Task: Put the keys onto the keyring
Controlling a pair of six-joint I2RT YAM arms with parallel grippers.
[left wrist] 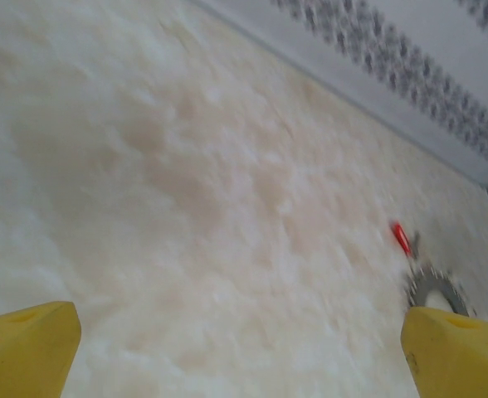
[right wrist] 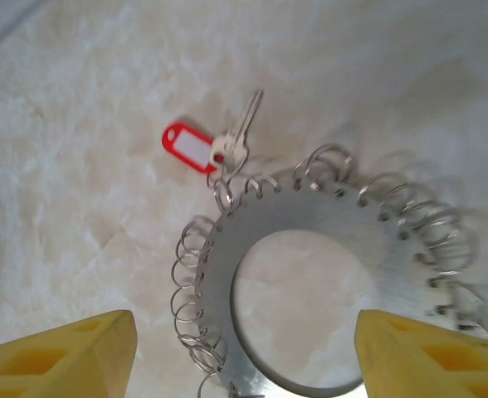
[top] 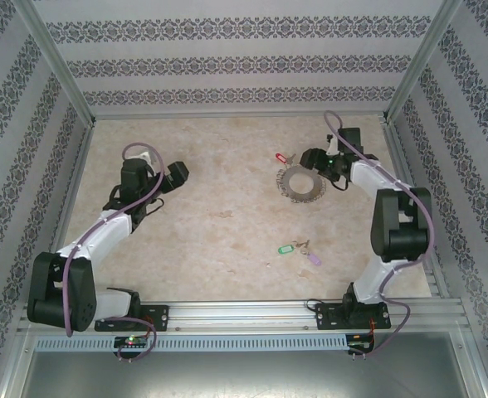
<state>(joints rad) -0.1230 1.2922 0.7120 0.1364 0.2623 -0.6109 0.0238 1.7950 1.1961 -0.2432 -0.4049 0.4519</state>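
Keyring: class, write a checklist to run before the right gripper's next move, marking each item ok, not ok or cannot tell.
The keyring lies flat between the fingers of the right gripper: ok.
Its jaws stand apart, not gripping: ok.
The red-tagged key threaded on a wire loop: cannot tell; it lies against the rim.
The green-tagged key and the lilac-tagged key on the ring: not ok; both lie apart on the table.
The left gripper open, away from the keyring: ok.
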